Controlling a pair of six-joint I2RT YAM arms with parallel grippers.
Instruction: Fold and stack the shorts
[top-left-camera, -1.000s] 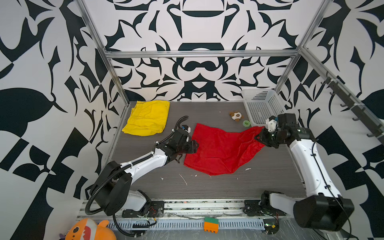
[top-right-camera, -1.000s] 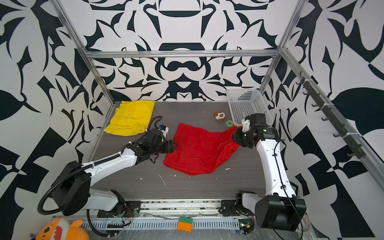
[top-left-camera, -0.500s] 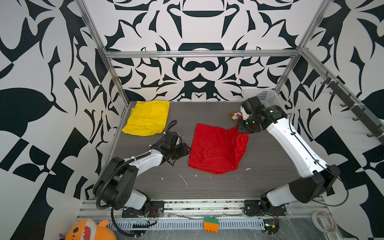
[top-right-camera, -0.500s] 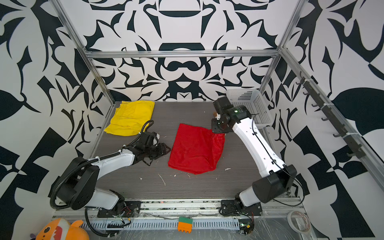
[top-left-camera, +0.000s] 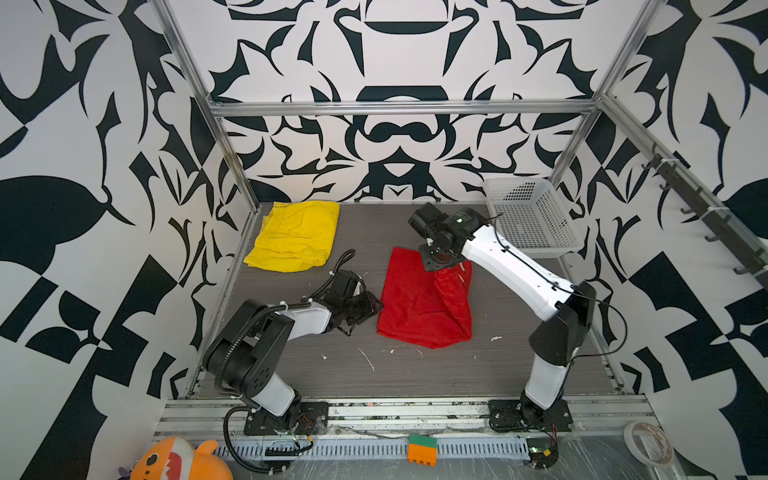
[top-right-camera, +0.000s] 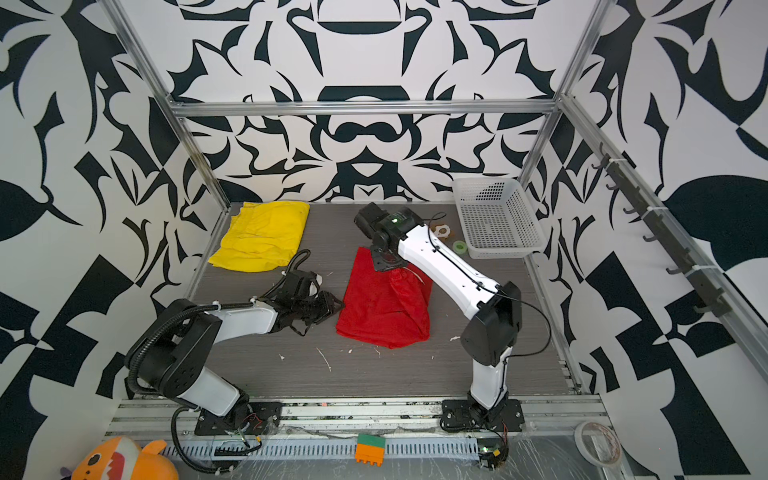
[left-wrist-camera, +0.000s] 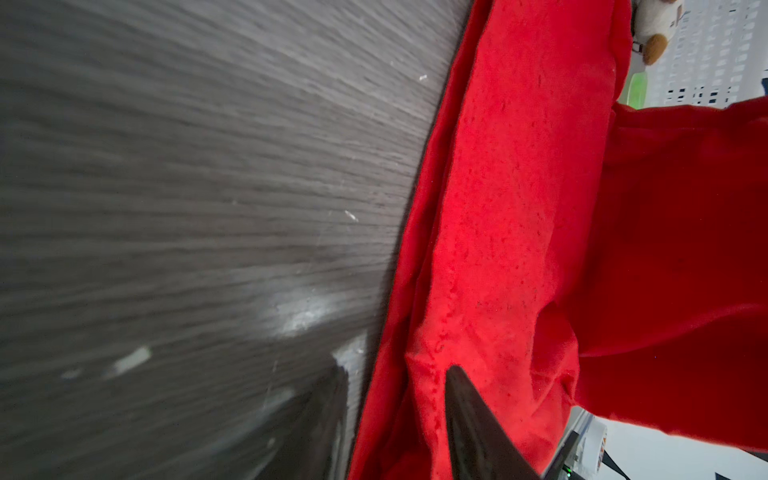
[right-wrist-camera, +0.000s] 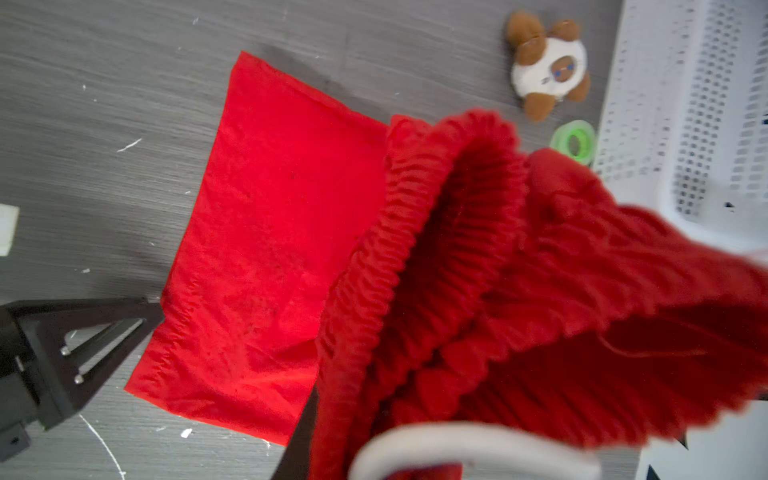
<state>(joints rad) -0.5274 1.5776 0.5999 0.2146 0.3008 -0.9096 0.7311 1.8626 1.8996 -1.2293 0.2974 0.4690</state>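
The red shorts (top-left-camera: 419, 307) (top-right-camera: 382, 307) lie mid-table, their right part raised and doubled over toward the left. My right gripper (top-left-camera: 440, 266) (top-right-camera: 386, 266) hangs above their far end, shut on the gathered waistband (right-wrist-camera: 457, 249), with a white drawstring loop (right-wrist-camera: 469, 444) close to the camera. My left gripper (top-left-camera: 374, 309) (top-right-camera: 336, 307) lies low at the shorts' left edge. In the left wrist view one finger (left-wrist-camera: 469, 415) rests on the red cloth (left-wrist-camera: 519, 208) and the other on the table, jaws apart astride the hem. The yellow shorts (top-left-camera: 297, 237) (top-right-camera: 262, 237) lie folded at the back left.
A white mesh basket (top-left-camera: 532, 216) (top-right-camera: 494, 216) stands at the back right. A small brown-and-white plush toy (top-right-camera: 441, 230) (right-wrist-camera: 548, 66) and a green tape roll (top-right-camera: 460, 246) (right-wrist-camera: 575, 143) lie beside it. An orange shark toy (top-left-camera: 178, 461) and an orange-green brick (top-left-camera: 422, 449) sit off the front rail.
My right arm has swung from the right side toward the middle, carrying the red shorts' right part up and over. My left gripper has drawn back a little and its jaws have narrowed.
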